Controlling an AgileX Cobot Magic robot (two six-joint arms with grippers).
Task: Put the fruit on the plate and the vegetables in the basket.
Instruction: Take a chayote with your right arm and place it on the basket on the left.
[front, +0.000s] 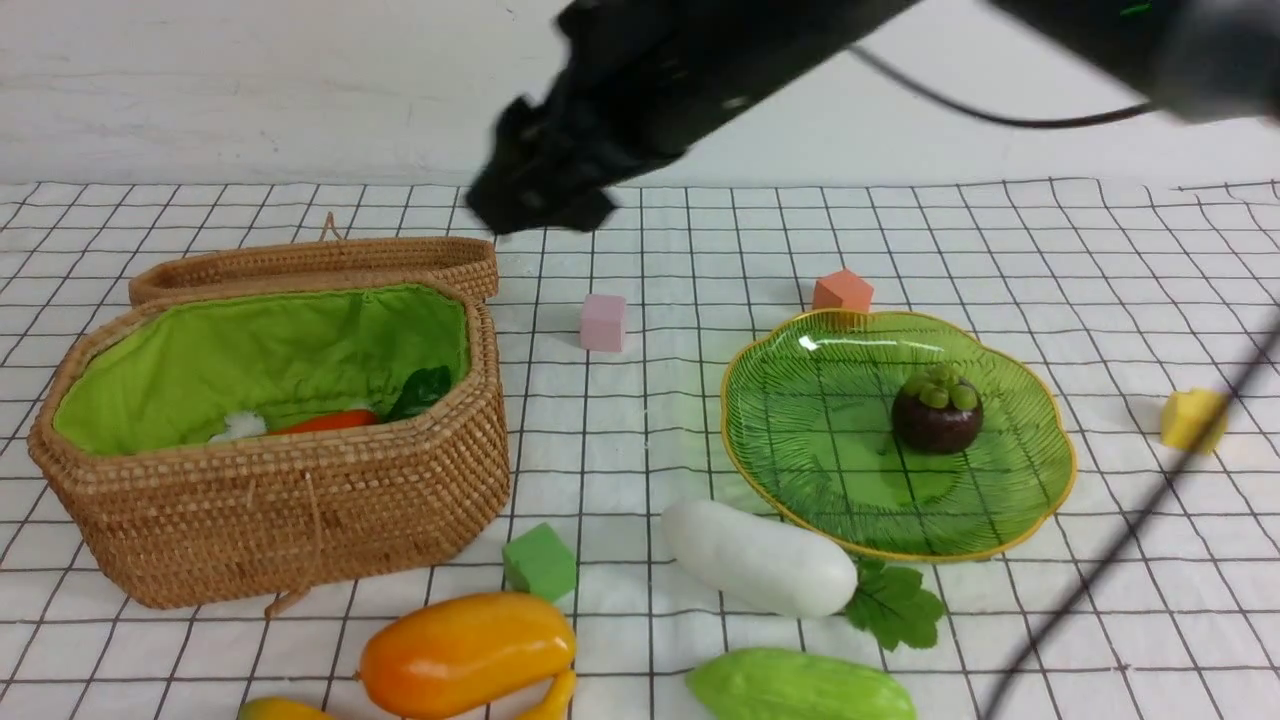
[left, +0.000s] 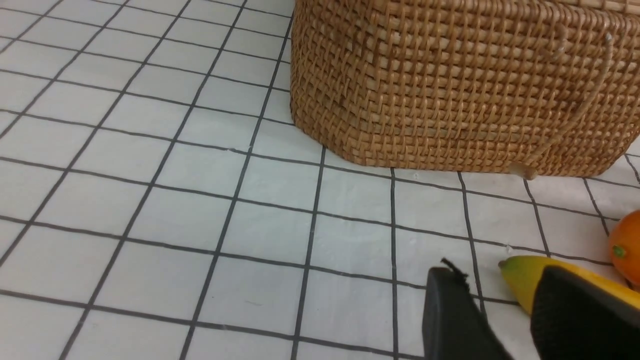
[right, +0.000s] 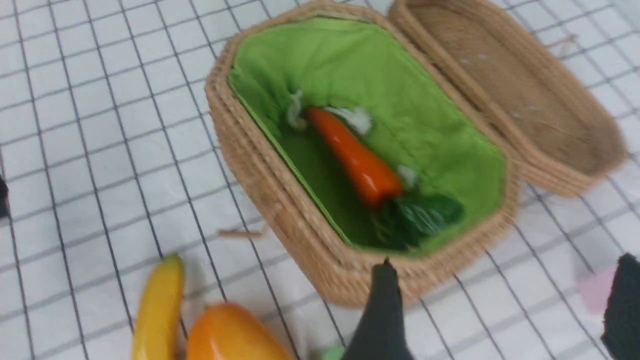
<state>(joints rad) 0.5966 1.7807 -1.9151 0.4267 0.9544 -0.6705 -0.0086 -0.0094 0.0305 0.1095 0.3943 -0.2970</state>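
With the carrot in the basket, lift the wide, empty right tool clear of the rim, straddle the radish mid-body beside the plate, leaving the half-open left tool near the banana.

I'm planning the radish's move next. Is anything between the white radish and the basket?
Only the small green cube sits on the cloth between the radish and the basket. The lid lies open behind it, and a carrot lies inside.
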